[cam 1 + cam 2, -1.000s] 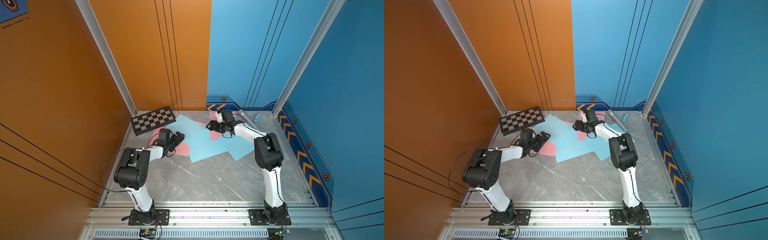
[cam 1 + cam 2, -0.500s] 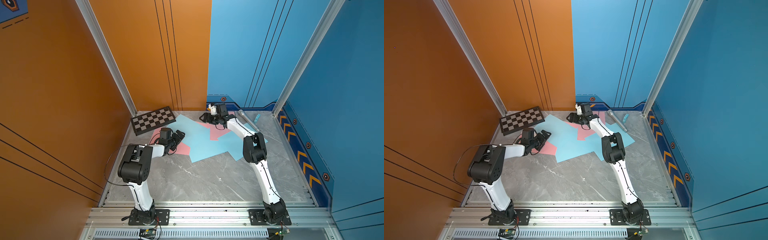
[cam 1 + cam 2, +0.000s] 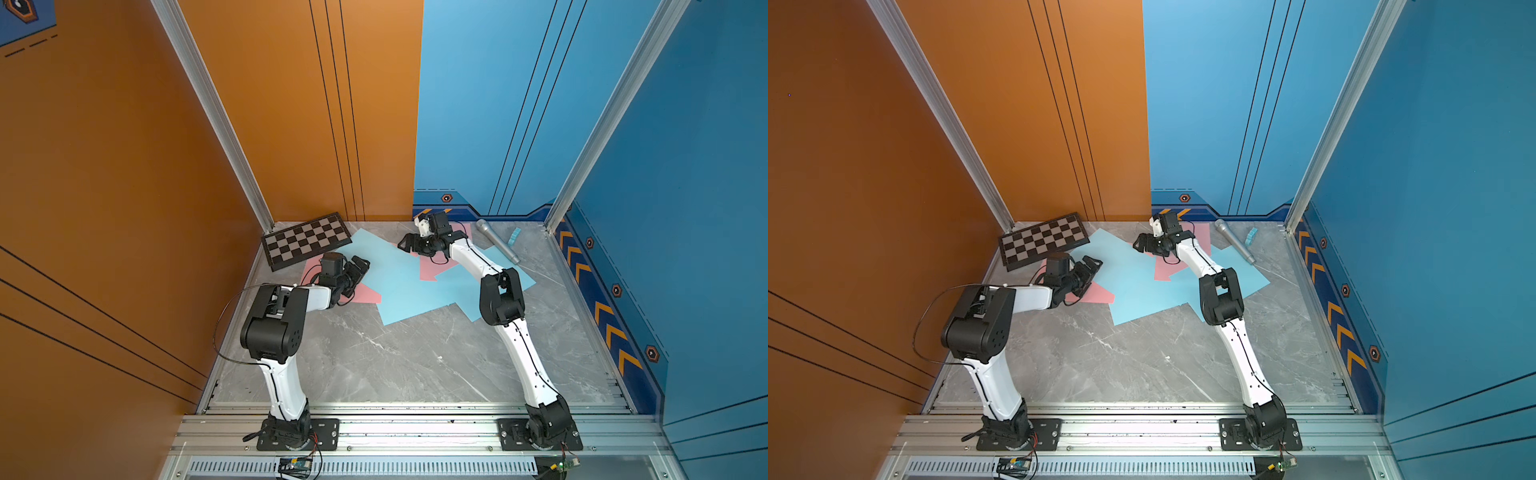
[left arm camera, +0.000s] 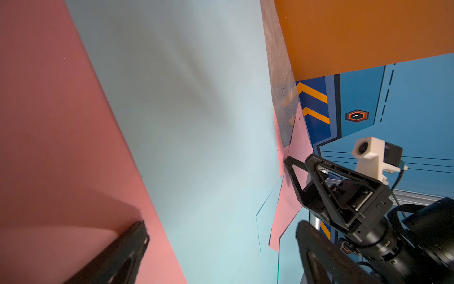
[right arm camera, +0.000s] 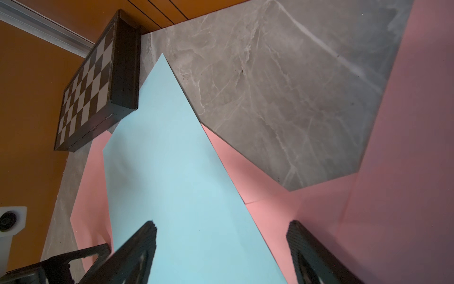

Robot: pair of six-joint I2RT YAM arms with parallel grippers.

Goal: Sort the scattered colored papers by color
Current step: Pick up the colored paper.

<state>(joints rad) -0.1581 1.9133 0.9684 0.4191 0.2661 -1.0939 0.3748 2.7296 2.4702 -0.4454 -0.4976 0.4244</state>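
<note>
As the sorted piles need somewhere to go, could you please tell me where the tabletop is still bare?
Bare: the wide grey tabletop between the blue papers and the near rail; also the strip between the right arm and the chevron wall. Crowded: the far half, where pink papers and blue ones overlap beside the checkered board and microphone.

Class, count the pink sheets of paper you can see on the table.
3: one pink sheet under the left gripper, one mid-pile beside the right arm, one by the back wall near the right gripper. Blue sheets cover parts, so more may be hidden.
</note>
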